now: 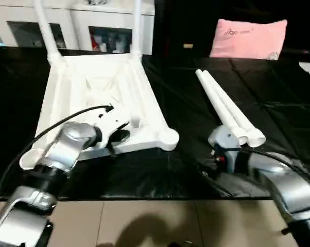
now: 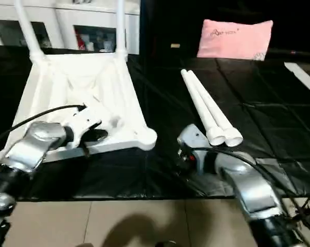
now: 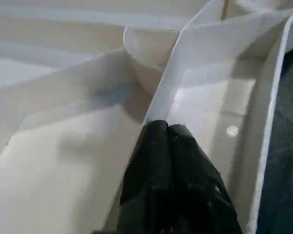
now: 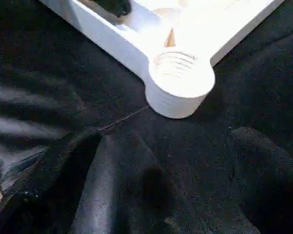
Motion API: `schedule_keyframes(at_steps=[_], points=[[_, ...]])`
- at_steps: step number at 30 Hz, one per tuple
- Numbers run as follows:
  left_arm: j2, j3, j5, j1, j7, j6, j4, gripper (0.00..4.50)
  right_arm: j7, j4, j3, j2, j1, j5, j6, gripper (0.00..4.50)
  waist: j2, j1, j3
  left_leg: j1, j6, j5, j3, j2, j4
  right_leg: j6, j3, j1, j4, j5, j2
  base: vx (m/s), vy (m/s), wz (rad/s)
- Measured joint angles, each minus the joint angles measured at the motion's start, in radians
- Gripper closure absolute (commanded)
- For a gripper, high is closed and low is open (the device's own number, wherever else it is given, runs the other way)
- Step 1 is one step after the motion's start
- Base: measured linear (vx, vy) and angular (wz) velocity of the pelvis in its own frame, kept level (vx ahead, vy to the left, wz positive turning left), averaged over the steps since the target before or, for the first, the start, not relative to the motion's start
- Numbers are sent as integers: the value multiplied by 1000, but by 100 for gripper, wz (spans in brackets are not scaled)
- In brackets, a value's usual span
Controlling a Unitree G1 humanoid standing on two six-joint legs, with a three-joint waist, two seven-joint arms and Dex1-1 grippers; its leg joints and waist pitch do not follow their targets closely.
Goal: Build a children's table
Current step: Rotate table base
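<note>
Head pair: I looked forward and down over my forearms at the upturned children's table (image 1: 101, 100) on black sheeting (image 1: 196, 170).
Left wrist: sat very close, facing along my left tool (image 3: 168, 127) into the ribbed underside.
Right wrist: faced a near corner socket (image 4: 178, 83) from close by.
Shared: that socket (image 1: 168, 138) also showed from the head.

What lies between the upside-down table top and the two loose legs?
Only bare black cloth separates the table top from the two loose legs, as the left eye view shows.
</note>
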Motion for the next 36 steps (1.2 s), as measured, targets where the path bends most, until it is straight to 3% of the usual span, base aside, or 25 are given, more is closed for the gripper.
schedule_keyframes(at_steps=[2,5,8,9,10,12,16,18,20,21,24,26,27,30,36], points=[[-12,23,-32,1,-2,0,-17,440,-6,-9,-8,2,1,5,2,0,0,1,0,-1,0,0,0,0,1,0,0,0,0,0,0,0,0,0],[-37,114,-124,39,-1,63,-133,440,-52,-41,-51,40,13,24,17,0,0,-1,0,-1,0,0,0,0,1,0,0,0,0,0,-1,0,0,0],[-60,201,-200,84,40,133,-246,440,-131,-65,-89,96,13,47,47,0,-1,-3,0,-1,0,0,0,0,0,0,0,-1,0,0,0,0,0,0],[-78,254,-227,125,85,151,-303,440,-184,-69,-126,148,13,60,57,0,-1,-7,-1,-1,0,0,0,0,0,0,0,-1,1,0,0,0,0,0],[-102,301,-237,171,137,150,-365,413,-224,-73,-158,193,14,79,65,0,-2,-12,-1,-1,0,0,0,1,0,0,0,-2,1,0,0,0,0,0],[-148,355,-245,242,228,146,-447,404,-286,-78,-190,242,28,101,72,0,-5,-12,-1,-3,1,0,0,1,0,1,-1,-3,0,-1,0,0,0,0],[-182,410,-240,310,330,147,-536,370,-356,-79,-192,268,38,88,66,0,-12,-8,-3,-6,1,-1,0,1,1,2,-1,-3,-2,-1,0,0,0,0],[-232,431,-236,380,382,146,-630,364,-385,-81,-192,300,62,78,19,0,-15,-7,-5,-6,2,-1,0,1,0,3,-1,-2,-2,-2,-1,0,0,0],[-276,433,-234,430,423,144,-669,355,-406,-78,-185,333,76,75,-25,0,-16,-8,-5,-7,3,-2,0,1,1,4,-1,-3,-3,-2,-1,0,0,0],[-301,433,-234,445,449,143,-675,325,-419,-77,-183,337,76,72,-39,0,-16,-7,-5,-8,3,-2,0,0,1,5,-1,-3,-4,-2,-1,0,0,0],[-328,435,-234,469,506,130,-707,323,-471,-79,-190,339,75,36,-60,0,-16,-9,-6,-9,3,-2,0,0,1,6,-1,-3,-5,-1,-1,0,0,0],[-337,435,-234,470,530,129,-717,320,-496,-81,-193,342,75,31,-60,0,-15,-13,-6,-9,3,-2,0,0,0,8,-1,-2,-9,0,0,0,0,0],[-344,434,-233,471,544,128,-716,290,-504,-81,-193,343,75,32,-59,0,-13,-17,-7,-11,3,-2,-2,0,1,10,-1,-2,-12,1,2,0,0,0],[-346,413,-182,475,580,120,-711,267,-517,-82,-205,355,75,32,-56,0,-13,-32,-8,-16,4,-1,-5,1,1,14,0,-2,-19,4,4,0,0,0],[-343,380,-147,497,598,121,-711,220,-540,-84,-210,363,75,47,-36,0,-16,-47,-10,-17,5,-2,-5,1,2,13,2,-2,-17,4,5,0,0,0]])
